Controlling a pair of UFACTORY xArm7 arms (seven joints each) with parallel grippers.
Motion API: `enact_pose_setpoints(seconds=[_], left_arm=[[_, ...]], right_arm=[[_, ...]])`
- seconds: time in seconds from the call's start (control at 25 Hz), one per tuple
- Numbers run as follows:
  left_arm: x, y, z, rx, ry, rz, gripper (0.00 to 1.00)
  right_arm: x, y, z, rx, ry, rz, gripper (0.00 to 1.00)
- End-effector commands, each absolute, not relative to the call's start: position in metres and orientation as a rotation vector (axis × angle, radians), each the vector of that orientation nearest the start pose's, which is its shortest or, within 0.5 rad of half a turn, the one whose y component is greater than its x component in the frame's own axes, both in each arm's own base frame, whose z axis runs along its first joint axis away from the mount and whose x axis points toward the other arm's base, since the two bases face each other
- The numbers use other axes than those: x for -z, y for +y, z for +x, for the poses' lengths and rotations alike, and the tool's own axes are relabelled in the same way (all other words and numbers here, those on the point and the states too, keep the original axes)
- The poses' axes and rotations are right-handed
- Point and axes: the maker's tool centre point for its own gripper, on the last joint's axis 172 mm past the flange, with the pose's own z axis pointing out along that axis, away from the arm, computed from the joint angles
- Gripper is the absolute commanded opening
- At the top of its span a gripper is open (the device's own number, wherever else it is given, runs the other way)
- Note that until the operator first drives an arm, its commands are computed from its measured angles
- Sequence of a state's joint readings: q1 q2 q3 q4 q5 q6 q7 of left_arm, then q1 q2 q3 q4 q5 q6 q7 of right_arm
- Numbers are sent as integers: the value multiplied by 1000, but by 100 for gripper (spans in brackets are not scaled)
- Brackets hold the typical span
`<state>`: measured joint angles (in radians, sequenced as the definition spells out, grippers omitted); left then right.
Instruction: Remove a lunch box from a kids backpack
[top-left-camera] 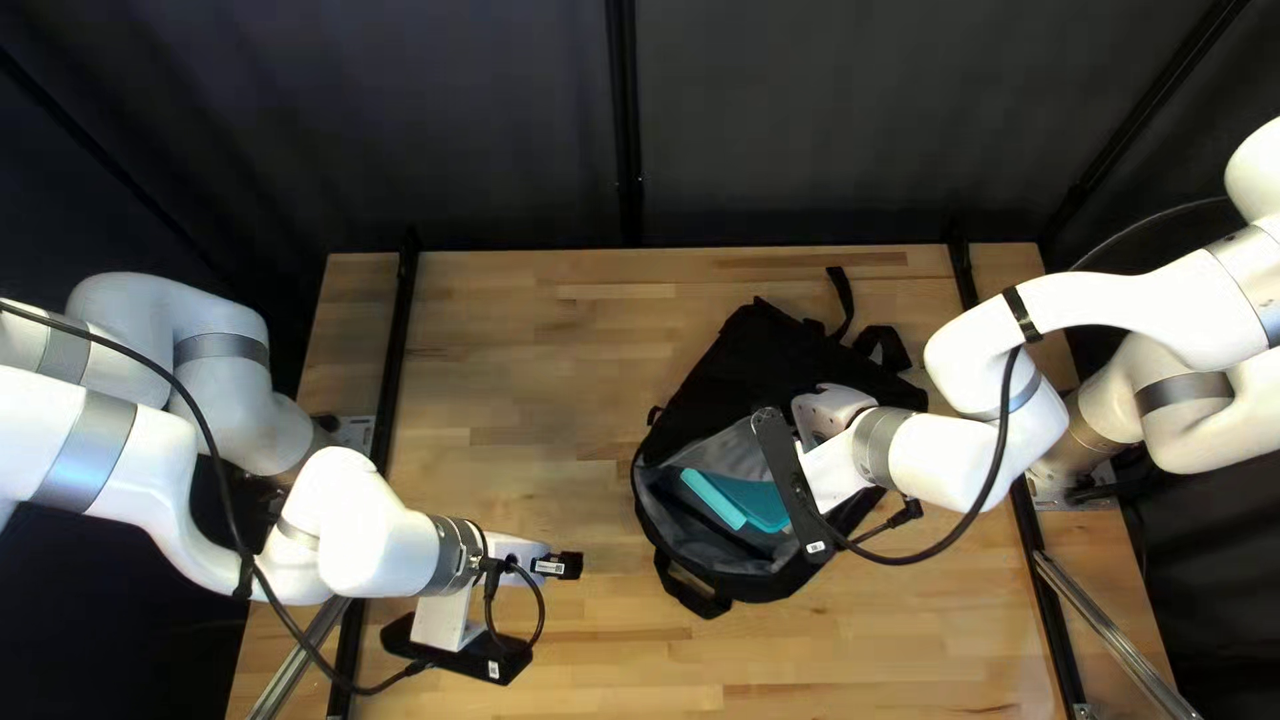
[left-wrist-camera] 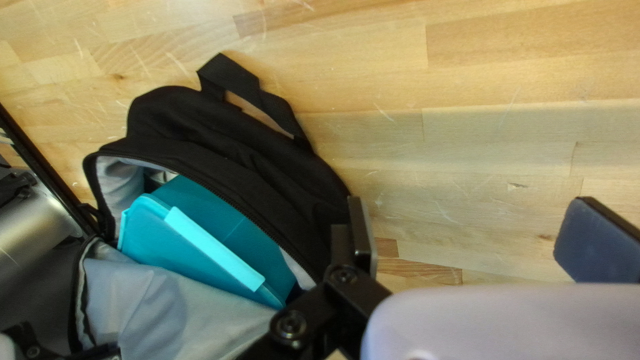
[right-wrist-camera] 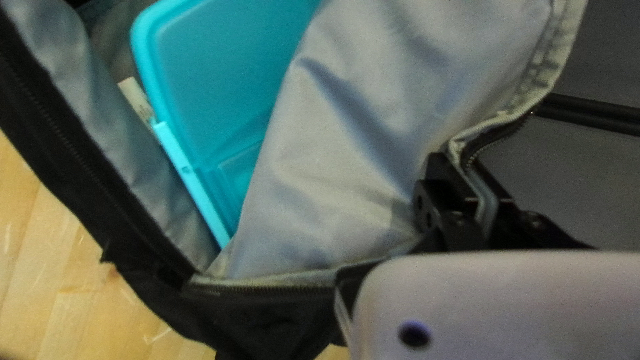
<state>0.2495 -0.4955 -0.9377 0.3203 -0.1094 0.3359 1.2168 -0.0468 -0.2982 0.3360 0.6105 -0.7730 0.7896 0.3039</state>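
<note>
Top left view: one teal lunch box (top-left-camera: 767,504), inside open backpack (top-left-camera: 716,387); left gripper (top-left-camera: 563,566), 8 o'clock of it, fingers spread; right gripper (top-left-camera: 830,408), 1 o'clock, fingers pinching backpack's edge

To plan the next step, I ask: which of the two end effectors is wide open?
The left end effector: its fingers stand wide apart, while the right end effector pinches the backpack flap.

no print is readable; a pale tag (right-wrist-camera: 136,100) in the bag (right-wrist-camera: 333,200), a white label (top-left-camera: 548,568) on the left arm (top-left-camera: 387,540) and another label (top-left-camera: 816,547) on the right arm (top-left-camera: 934,460) are illegible
</note>
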Motion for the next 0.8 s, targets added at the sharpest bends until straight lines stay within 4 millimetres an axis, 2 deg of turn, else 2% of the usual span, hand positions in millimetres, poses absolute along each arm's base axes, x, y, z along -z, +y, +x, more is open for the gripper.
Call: enact_pose_setpoints(seconds=[0.04,0.2,0.36,0.6,0.8], left_arm=[[-108,-168,342,271,2130,-1683,100],[-108,-168,342,271,2130,-1683,100],[-108,-168,342,271,2130,-1683,100],[-108,-168,342,271,2130,-1683,100],[-108,-168,342,271,2130,-1683,100]], right_arm=[[-198,-14,405,-388,559,2456,0],[-210,-34,396,-419,476,2484,0],[-213,-49,388,-436,353,2512,0],[-194,-58,370,-485,49,2519,0],[-190,-58,363,-513,-100,2488,0]])
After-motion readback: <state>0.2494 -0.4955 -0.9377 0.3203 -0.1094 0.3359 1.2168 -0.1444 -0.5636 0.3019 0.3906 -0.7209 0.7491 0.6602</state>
